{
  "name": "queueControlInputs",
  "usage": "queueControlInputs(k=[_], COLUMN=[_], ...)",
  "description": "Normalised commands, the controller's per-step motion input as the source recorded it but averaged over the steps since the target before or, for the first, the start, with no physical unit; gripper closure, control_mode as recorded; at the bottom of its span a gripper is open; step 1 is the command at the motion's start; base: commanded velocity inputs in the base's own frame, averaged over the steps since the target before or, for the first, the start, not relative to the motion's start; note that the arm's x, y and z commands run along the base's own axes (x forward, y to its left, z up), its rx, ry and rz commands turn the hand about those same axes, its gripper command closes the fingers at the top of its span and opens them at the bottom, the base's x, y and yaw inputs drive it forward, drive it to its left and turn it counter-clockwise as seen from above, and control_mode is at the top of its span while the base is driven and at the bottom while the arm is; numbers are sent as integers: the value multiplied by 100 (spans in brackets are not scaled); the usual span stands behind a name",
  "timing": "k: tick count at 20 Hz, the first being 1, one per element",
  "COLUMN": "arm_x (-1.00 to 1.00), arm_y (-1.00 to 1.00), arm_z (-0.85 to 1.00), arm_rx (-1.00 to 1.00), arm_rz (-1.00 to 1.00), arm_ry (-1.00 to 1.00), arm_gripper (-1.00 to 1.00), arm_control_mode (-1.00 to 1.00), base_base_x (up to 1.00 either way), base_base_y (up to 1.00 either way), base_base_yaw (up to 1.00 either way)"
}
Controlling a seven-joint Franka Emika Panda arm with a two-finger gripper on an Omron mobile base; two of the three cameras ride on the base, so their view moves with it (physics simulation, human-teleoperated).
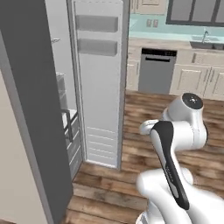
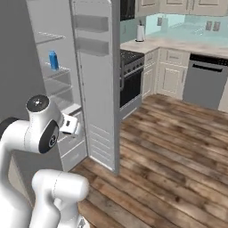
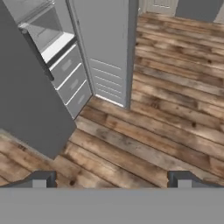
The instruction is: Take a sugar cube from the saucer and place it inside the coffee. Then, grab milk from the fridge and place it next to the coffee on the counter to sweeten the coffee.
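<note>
We see the fridge point(image 2: 53, 89) open, its right door point(image 1: 99, 83) swung out and the closed left one hiding part of the interior; the top is cut off. The milk point(image 2: 53, 60) stands upright on an upper clear shelf point(image 2: 57, 71). The gripper point(image 3: 111, 179), jaws spread wide and empty, points down at the wood floor point(image 3: 166, 113).

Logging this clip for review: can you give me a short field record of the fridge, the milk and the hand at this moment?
fridge: door swung open, pale interior and clear shelves exposed
milk: blue carton upright on an upper shelf inside the fridge, untouched
hand: open, empty, tips wide apart, pointing down at the wood floor in front of the fridge
lower drawers: closed
stage: milk not yet reached
</note>
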Motion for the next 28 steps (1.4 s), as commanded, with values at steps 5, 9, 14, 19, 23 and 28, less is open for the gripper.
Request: queueControlInputs(k=[5,9,14,19,23,28], arm_x=[0,0,0,0,0,0], arm_y=[0,0,0,0,0,0], arm_z=[0,0,0,0,0,0], arm_rx=[0,0,0,0,0,0], arm_rz=[0,0,0,0,0,0], arm_ry=[0,0,0,0,0,0], arm_gripper=[-100,-100,-100,-100,-100,-100], arm_control_mode=[100,100,100,100,100,100], base_base_x=[81,66,49,42,40,35], base_base_y=[-8,-17,-28,-32,-43,-36], base_base_yaw=[46,51,53,49,39,30])
